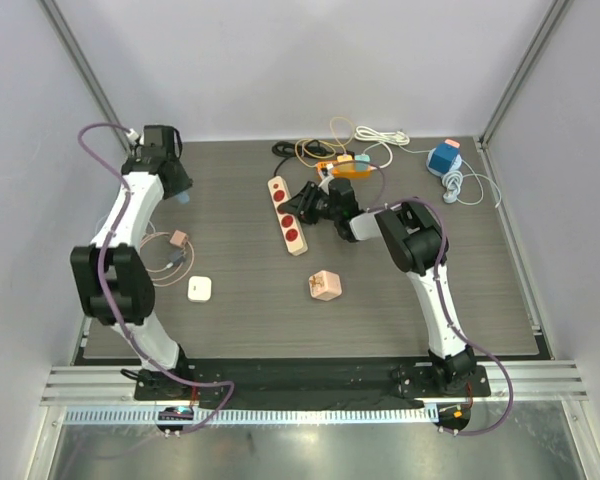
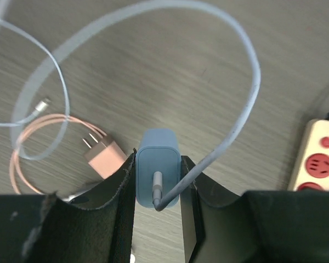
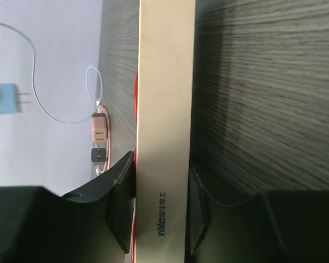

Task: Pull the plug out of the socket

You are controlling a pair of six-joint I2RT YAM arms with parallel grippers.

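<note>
The beige power strip (image 1: pixel 287 213) with red sockets lies mid-table. My right gripper (image 1: pixel 304 205) is shut on its side; in the right wrist view the strip (image 3: pixel 165 109) fills the gap between the fingers of that gripper (image 3: pixel 162 164). My left gripper (image 1: pixel 180 190) is at the far left, well away from the strip, shut on a light blue plug (image 1: pixel 185 198). In the left wrist view the plug (image 2: pixel 157 181) sits between the fingers of that gripper (image 2: pixel 158 159), its pale blue cable (image 2: pixel 247 109) looping off. The right wrist view shows the plug (image 3: pixel 4 98) with bare prongs.
A pink charger (image 1: pixel 178 240) with a coiled cable, a white adapter (image 1: pixel 200 288) and a pink cube adapter (image 1: pixel 324 285) lie on the table. Orange plugs and tangled cables (image 1: pixel 345 165) sit at the back, with a blue cube plug (image 1: pixel 443 158) and white cable at the back right.
</note>
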